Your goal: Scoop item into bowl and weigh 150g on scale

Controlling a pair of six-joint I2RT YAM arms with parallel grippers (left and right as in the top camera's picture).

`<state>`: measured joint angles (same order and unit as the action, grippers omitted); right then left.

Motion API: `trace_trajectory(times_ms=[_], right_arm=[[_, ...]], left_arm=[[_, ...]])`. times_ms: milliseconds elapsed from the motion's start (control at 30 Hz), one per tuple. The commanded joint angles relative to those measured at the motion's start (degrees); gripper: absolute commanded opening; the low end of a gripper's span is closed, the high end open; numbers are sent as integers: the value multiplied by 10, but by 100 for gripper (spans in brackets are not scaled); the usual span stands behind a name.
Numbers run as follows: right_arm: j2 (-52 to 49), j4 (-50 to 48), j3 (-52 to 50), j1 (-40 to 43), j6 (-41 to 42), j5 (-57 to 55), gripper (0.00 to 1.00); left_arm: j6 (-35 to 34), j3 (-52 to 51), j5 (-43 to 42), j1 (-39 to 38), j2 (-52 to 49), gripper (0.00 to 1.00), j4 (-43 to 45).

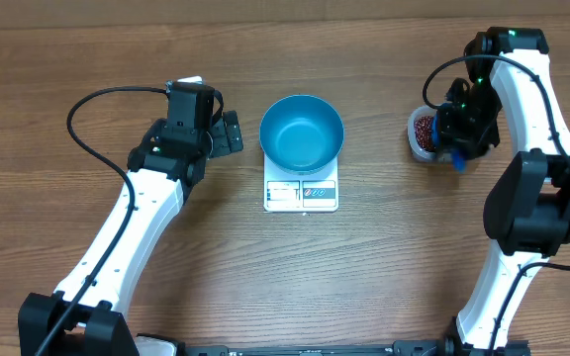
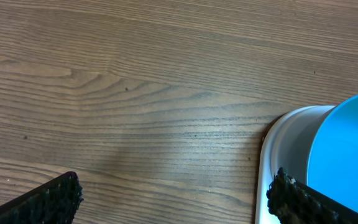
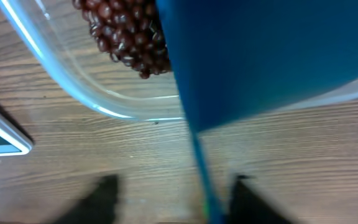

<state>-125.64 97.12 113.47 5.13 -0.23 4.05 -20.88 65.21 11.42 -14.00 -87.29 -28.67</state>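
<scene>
Blue scoop (image 3: pixel 260 56) upper right over clear tub (image 3: pixel 73 81) of beans (image 3: pixel 123 31); right gripper (image 3: pixel 178 199) jaws parted beside its handle, left gripper (image 2: pixel 173 202) jaws spread wide. Risk: unheld scoop drops, scattering beans.

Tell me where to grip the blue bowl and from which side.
Pinch the blue bowl by its thin rim at the left edge, from above, one finger inside, one outside: it sits upright and empty on the scale, with the open left gripper nearest that side.
</scene>
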Motion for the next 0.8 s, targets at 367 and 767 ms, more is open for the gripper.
trace_trajectory(times_ms=[367, 767], right_arm=[[97, -3, 85, 6, -1, -18, 100], [309, -49, 66, 161, 62, 45, 100]], left_arm=[[3, -1, 8, 2, -2, 100, 2], [3, -1, 8, 2, -2, 100, 2]])
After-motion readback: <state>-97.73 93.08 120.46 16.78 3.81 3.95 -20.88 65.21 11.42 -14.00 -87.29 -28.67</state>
